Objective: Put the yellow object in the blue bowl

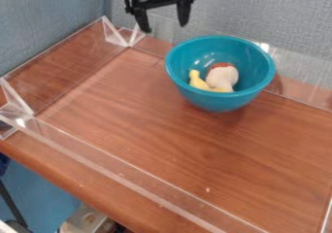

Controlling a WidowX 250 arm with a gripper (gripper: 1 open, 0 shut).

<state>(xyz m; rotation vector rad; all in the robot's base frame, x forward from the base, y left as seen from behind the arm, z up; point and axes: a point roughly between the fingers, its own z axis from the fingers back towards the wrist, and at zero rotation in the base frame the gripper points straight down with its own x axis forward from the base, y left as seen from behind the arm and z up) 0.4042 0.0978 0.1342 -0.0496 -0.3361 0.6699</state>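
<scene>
No writing, brand or label legible anywhere. Blue bowl [220,74] sits on wooden table [155,140], toward far right, inside clear acrylic fence [78,43]. Bowl holds two items: yellow object [199,80] lying against inner left wall, and whitish mushroom-like piece [223,75] with brownish-orange top just beside it, touching. Black gripper [161,14] hangs above far edge, up-left of bowl, well apart from it; jaws spread wide, nothing between them. Grey-blue wall [52,14] behind.
</scene>
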